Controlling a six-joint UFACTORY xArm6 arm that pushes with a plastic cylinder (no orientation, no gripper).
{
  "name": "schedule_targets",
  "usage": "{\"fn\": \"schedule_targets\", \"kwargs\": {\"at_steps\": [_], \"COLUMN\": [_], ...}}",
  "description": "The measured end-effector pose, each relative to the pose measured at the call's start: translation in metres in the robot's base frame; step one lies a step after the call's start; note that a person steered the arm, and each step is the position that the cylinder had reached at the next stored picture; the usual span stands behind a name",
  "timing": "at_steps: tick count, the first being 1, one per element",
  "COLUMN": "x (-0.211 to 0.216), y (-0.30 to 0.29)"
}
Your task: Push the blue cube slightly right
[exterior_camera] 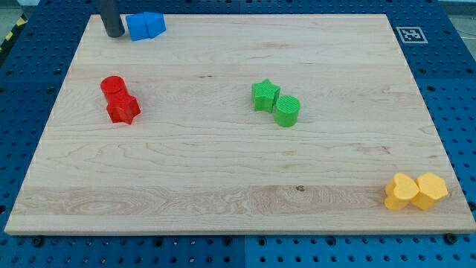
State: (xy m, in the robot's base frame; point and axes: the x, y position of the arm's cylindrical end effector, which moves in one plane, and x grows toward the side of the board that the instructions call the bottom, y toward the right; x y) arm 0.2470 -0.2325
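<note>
The blue cube (137,27) sits at the view's top left of the wooden board (238,186), touching a second blue block (155,23) on its right. My tip (114,34) is the lower end of a dark rod coming down from the top edge. It stands just left of the blue cube, close to its left face; I cannot tell whether it touches.
A red cylinder (112,85) and a red star (123,109) touch at the left. A green star (264,95) and a green cylinder (287,111) touch near the middle. Two yellow blocks (415,191) lie at the bottom right corner.
</note>
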Motion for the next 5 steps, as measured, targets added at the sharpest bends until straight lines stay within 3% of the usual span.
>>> {"fn": "schedule_targets", "kwargs": {"at_steps": [2, 5], "x": [-0.002, -0.009], "y": [0.036, 0.035]}}
